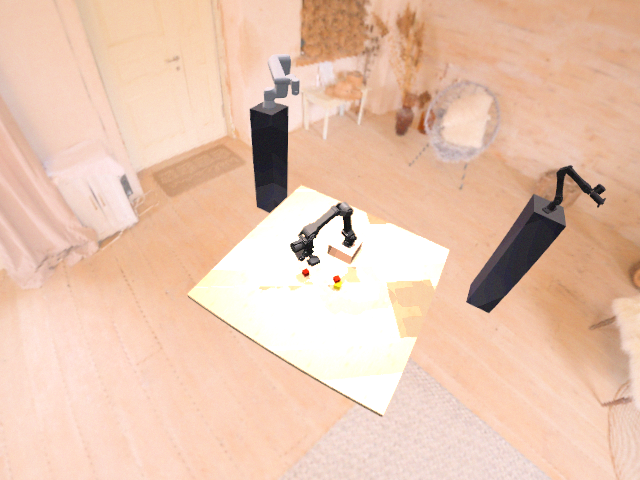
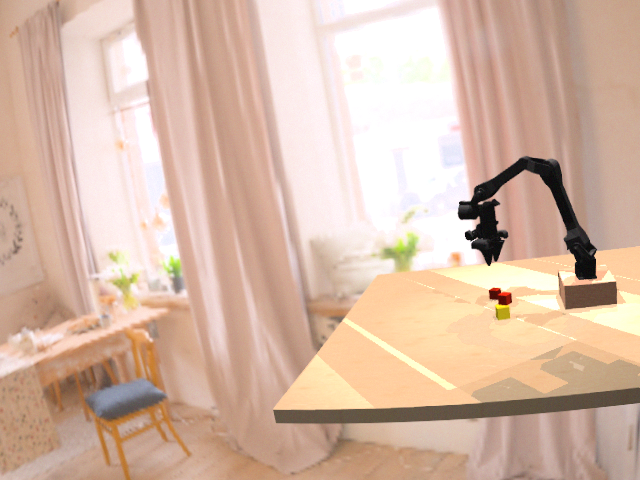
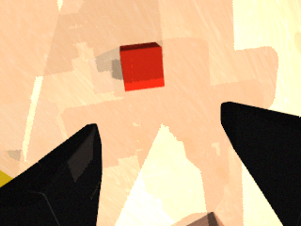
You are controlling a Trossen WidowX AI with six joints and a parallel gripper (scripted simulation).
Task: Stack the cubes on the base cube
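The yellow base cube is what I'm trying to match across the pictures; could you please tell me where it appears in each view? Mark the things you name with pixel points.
Top: the yellow base cube [image 1: 338, 284] [image 2: 502, 312] [image 3: 4, 179] is slightly right of center, below mid-height.
Exterior: right of center, below mid-height.
Wrist: only a sliver, at the left edge, below mid-height.
Shared landmark: the separate red cube [image 1: 305, 272] [image 2: 494, 292] [image 3: 142, 68], lying apart from the yellow one.

The base cube [image 1: 338, 285] [image 2: 502, 312] is plain yellow; the cube on it [image 1: 336, 279] [image 2: 505, 298] is red, as is the other loose cube [image 1: 305, 271] [image 2: 494, 293] [image 3: 142, 67], darker along its upper edge at the wrist frame's upper centre; the claw [image 1: 306, 259] [image 2: 493, 264] [image 3: 161, 122] is black, and the tabletop [image 1: 320, 330] [image 2: 392, 361] [image 3: 188, 104] pale tan with cream patches
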